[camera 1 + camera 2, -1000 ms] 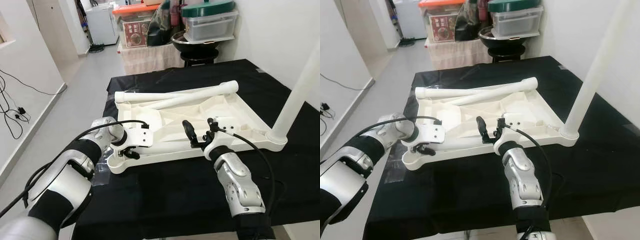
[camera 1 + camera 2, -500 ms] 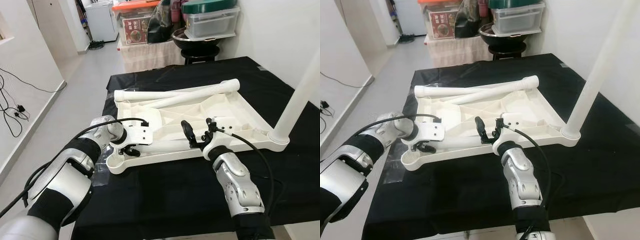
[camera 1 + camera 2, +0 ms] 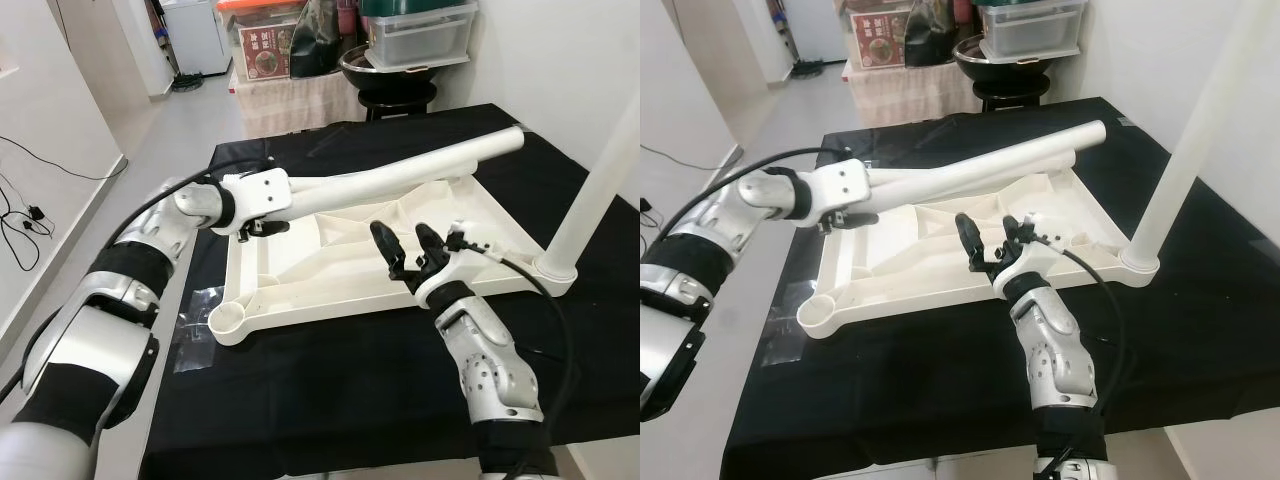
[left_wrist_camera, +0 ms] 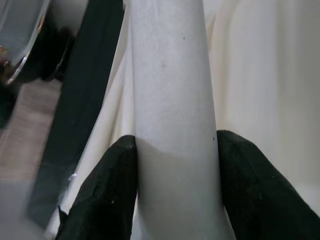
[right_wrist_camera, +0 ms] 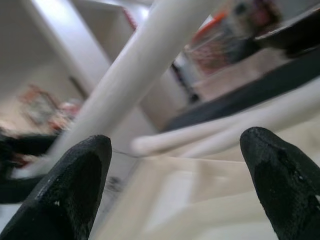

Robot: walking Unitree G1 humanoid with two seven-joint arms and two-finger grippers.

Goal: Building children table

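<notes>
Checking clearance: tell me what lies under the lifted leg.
Under the lifted leg lies the upturned tabletop; another leg partly shows beneath, its far part covered.

The white plastic tabletop (image 3: 340, 265) lies upside down on the black-covered surface, ribbed underside facing up, long axis running left to right. A round leg socket (image 3: 232, 325) sits open at its near left corner. One white tubular leg (image 3: 592, 190) stands upright in the near right corner socket. A second white leg (image 3: 400, 172) is lifted clear of the tabletop, tilted, with its far right end highest and its left end clamped. Another leg (image 3: 940, 192) lies along the far side of the tabletop.
</notes>
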